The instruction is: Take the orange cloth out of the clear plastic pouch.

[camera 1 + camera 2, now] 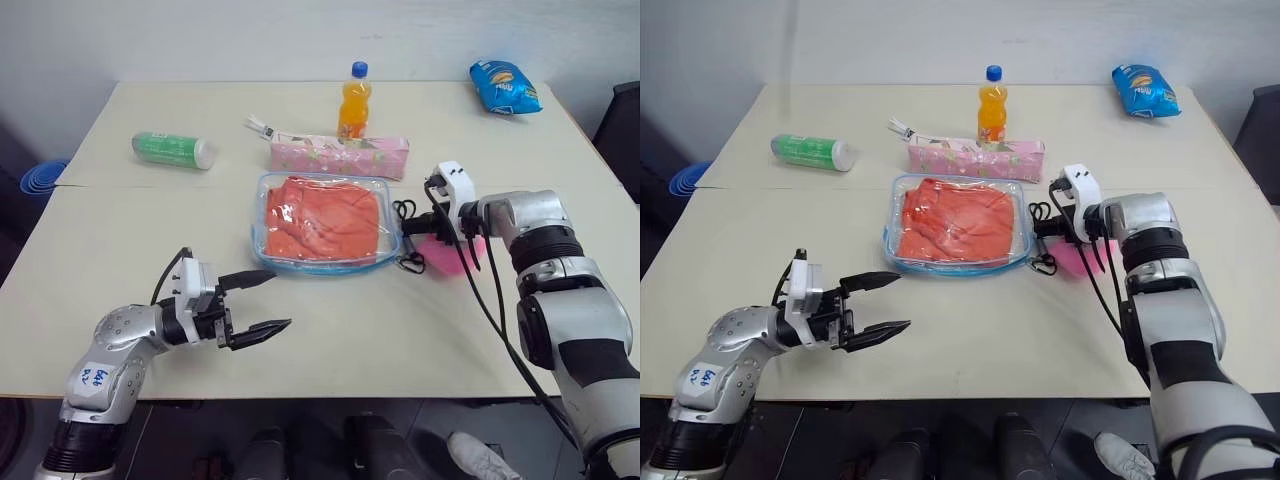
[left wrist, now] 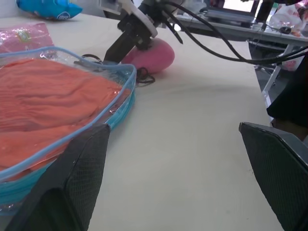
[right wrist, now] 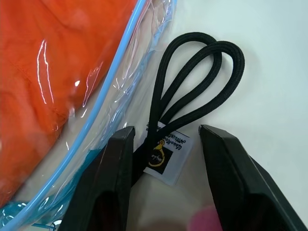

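1. The pouch [image 1: 325,222] lies flat near the middle of the surface [image 1: 380,330], its blue-trimmed edge all around.
2. The cloth [image 1: 322,218] is inside the pouch, wrinkled and filling most of it.
3. A black cord loop [image 3: 192,82] with a small white tag [image 3: 166,155] trails from the pouch's right edge onto the surface.
4. The right gripper [image 3: 163,159] is at that right edge, pointing down and to the left. Its fingers [image 3: 113,178] are partly open, one on each side of the tag and the base of the loop. They do not yet pinch either.
5. A pink plush toy [image 1: 455,252] sits just under the right wrist, beside the pouch.
6. The left gripper [image 1: 262,301] hovers level over the surface in front of the pouch's near-left corner, jaws wide open and empty.
7. Behind the pouch lies a pink floral case [image 1: 340,157], with an orange drink bottle [image 1: 354,100] upright just behind it.
8. A green can [image 1: 173,150] lies on its side at far left, and a blue snack bag [image 1: 505,88] at far right.
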Motion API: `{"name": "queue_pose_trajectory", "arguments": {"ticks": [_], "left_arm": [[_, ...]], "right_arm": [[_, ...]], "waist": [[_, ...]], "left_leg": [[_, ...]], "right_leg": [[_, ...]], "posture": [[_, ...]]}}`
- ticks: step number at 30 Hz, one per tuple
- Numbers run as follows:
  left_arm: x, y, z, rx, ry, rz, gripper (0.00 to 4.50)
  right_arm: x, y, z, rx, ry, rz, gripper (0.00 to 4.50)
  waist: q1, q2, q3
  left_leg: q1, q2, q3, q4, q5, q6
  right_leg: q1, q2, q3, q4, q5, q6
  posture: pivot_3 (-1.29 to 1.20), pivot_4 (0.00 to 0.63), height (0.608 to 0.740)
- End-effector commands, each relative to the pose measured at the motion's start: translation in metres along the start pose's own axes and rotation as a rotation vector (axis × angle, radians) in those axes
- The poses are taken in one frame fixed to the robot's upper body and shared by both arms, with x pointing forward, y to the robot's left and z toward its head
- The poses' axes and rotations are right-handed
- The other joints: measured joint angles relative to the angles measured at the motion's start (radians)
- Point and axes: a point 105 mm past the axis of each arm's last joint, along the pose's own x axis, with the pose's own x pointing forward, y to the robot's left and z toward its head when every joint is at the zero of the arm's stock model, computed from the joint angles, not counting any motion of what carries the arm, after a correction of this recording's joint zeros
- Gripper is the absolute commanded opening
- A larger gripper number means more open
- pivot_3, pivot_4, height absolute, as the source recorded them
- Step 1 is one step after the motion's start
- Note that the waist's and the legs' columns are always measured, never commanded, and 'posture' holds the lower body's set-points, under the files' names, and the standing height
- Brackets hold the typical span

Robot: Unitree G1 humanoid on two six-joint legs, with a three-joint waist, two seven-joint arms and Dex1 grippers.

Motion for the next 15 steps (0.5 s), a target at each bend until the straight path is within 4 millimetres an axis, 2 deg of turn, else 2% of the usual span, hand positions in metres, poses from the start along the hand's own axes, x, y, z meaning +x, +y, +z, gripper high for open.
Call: {"name": "queue_pose_trajectory", "arguments": {"ticks": [1, 6, 12, 15], "left_arm": [[0.005, 0.0, 0.016, 0.036, -0.059, -0.005, 4.5], [0.006, 0.001, 0.018, 0.038, -0.06, 0.002, 4.5], [0.005, 0.001, 0.017, 0.034, -0.057, 0.012, 4.5], [0.005, 0.0, 0.016, 0.031, -0.057, 0.015, 4.5]], "right_arm": [[0.0, 0.004, 0.006, -0.007, -0.019, 0.019, 1.63], [-0.011, -0.003, 0.017, 0.035, -0.093, 0.028, 0.02], [-0.035, -0.006, 0.029, 0.117, -0.197, 0.113, 0.02], [-0.06, -0.005, 0.051, 0.126, -0.359, 0.201, 0.02]], "waist": [[-0.002, 0.0, 0.0], [-0.005, 0.0, 0.0], [-0.005, 0.0, 0.0], [-0.003, 0.0, 0.0]], "left_leg": [[0.0, 0.0, 0.0, 0.0, 0.0, 0.0], [0.0, 0.0, 0.0, 0.0, 0.0, 0.0], [-0.001, 0.0, 0.0, 0.0, 0.0, 0.0], [-0.001, 0.0, 0.0, 0.0, 0.0, 0.0]], "right_leg": [[0.0, 0.0, 0.0, 0.0, 0.0, 0.0], [0.0, 0.0, 0.0, 0.001, 0.0, 0.0], [0.0, 0.0, 0.0, 0.001, 0.0, 0.0], [0.0, 0.0, 0.0, 0.0, 0.0, 0.0]], "posture": [[0.0, 0.15, 0.74], [0.0, 0.15, 0.74], [0.0, 0.15, 0.74], [0.0, 0.15, 0.74]]}}
